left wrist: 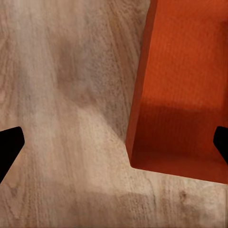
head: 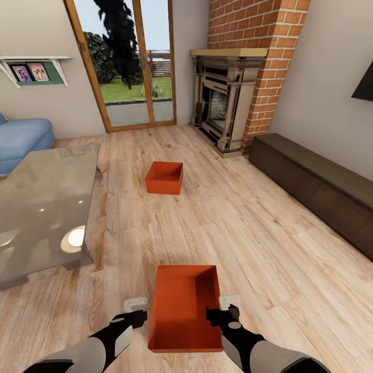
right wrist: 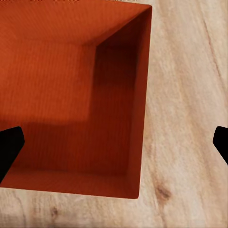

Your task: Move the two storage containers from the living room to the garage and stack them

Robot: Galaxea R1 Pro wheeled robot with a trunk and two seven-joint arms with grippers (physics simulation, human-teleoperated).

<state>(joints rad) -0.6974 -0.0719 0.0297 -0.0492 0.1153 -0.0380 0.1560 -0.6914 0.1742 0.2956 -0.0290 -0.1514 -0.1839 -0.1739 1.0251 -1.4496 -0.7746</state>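
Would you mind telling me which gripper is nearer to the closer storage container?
Right. The right gripper reaches its right wall, while the left gripper sits just off the near storage container's left wall.

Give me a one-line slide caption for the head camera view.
Both open grippers, left gripper and right gripper, flank the near storage container on the living-room planks; the second container sits farther ahead.

matt orange-red plastic containers [head: 182,305] on grainy light wood planks [head: 248,223]; glossy glass table [head: 41,207].
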